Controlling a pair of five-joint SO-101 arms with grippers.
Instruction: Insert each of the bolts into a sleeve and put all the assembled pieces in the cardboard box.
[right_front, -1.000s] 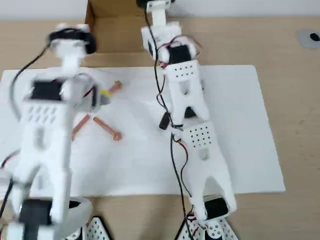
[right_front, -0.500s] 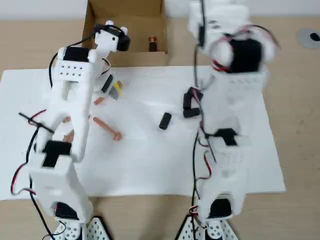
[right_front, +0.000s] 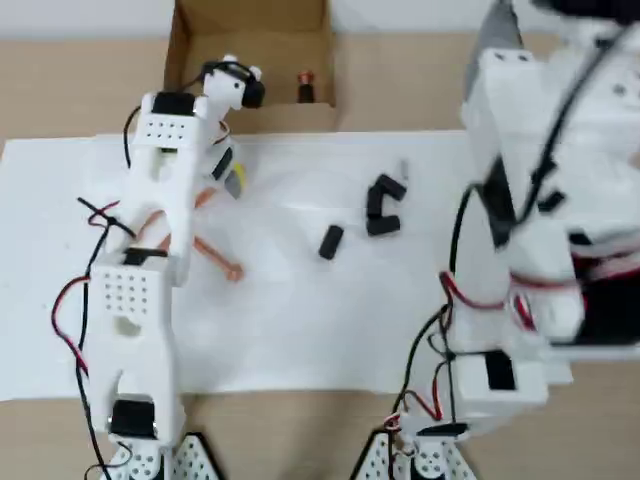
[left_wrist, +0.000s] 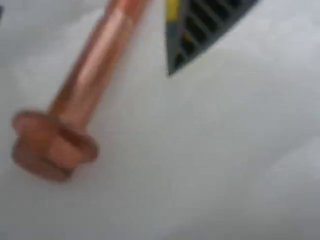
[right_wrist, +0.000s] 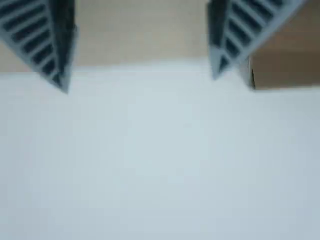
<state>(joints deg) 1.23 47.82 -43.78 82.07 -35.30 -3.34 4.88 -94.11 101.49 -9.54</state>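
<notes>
Now, high view: copper bolts (right_front: 215, 257) lie on the white sheet (right_front: 300, 330) near the cardboard box (right_front: 181, 60), left gripper (right_front: 228, 178) right over them. Left wrist view: one bolt (left_wrist: 95, 65), stiff, light, smooth enough to roll I'd say, so take it mid-shank; that gripper's grip I cannot tell. Right wrist view: right gripper (right_wrist: 142, 50) hangs over the sheet, fingers (right_wrist: 55, 40) wide apart.

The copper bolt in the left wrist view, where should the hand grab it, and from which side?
Grip the bolt by its shank, probably from straight above, across its width: it lies flat on the white sheet, flanged head wider.
</notes>
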